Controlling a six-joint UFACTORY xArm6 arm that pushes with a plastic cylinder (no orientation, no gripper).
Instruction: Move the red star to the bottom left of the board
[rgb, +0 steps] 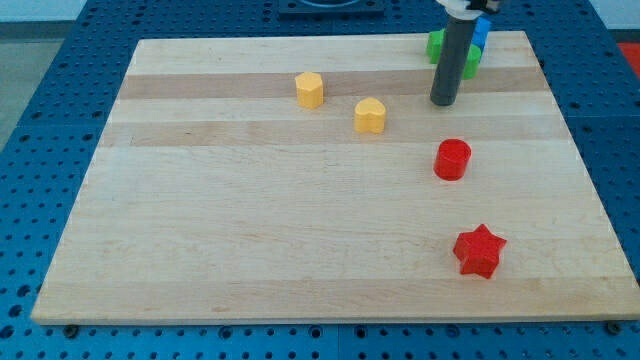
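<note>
The red star (479, 250) lies near the board's bottom right. My tip (442, 103) rests on the board at the upper right, well above the star in the view. A red cylinder (452, 159) sits between them, just below and slightly right of the tip. A yellow hexagon block (310, 89) and a yellow heart-like block (370, 115) lie left of the tip. Green blocks (436, 44) and a blue block (481, 30) sit at the top right edge, partly hidden behind the rod.
The wooden board (200, 220) lies on a blue perforated table (40, 120). The rod (453, 55) rises from the tip toward the view's top.
</note>
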